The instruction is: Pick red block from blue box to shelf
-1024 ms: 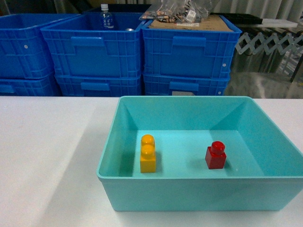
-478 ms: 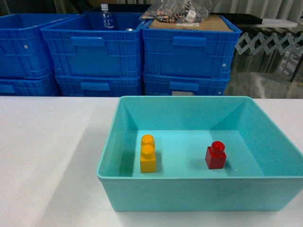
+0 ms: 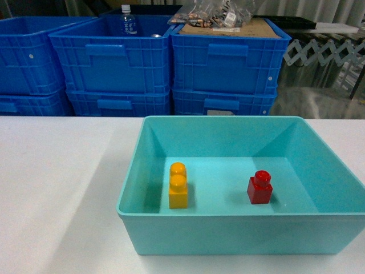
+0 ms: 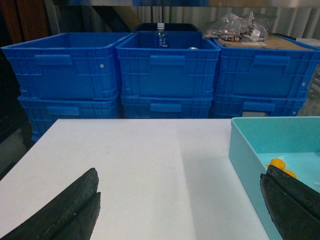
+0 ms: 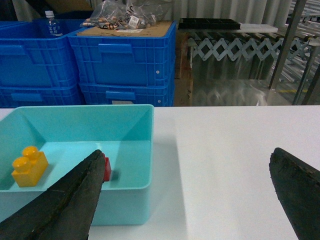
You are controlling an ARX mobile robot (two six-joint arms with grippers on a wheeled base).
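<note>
The red block [image 3: 260, 188] stands upright, stud up, on the floor of the blue box [image 3: 188, 217], right of centre and clear of every wall. A taller yellow-orange two-stud brick [image 3: 178, 185] stands well apart from it, toward the left wall. The box sits on a white surface [image 3: 57, 188], with stacked dark blue crates [image 3: 165, 63] behind the far edge.

The head view shows both bricks whole but neither arm. The left wrist view shows the left end effector [image 4: 180, 210] spread wide, its dark fingers [image 4: 65, 210] low at either side of the picture, hanging over bare surface beside the box's left wall; only the studs of the yellow brick peek above the rim there, and the red block is hidden. The right wrist view shows the right end effector [image 5: 185, 200] likewise spread wide, one finger [image 5: 65, 200] in front of the box and covering most of the red block, of which only a sliver shows.

A water bottle [image 3: 128, 21] stands in one crate, and bagged items [image 5: 125, 14] lie on cardboard atop another. The head and right wrist views show an expanding roller conveyor [image 5: 235, 47] further right.
</note>
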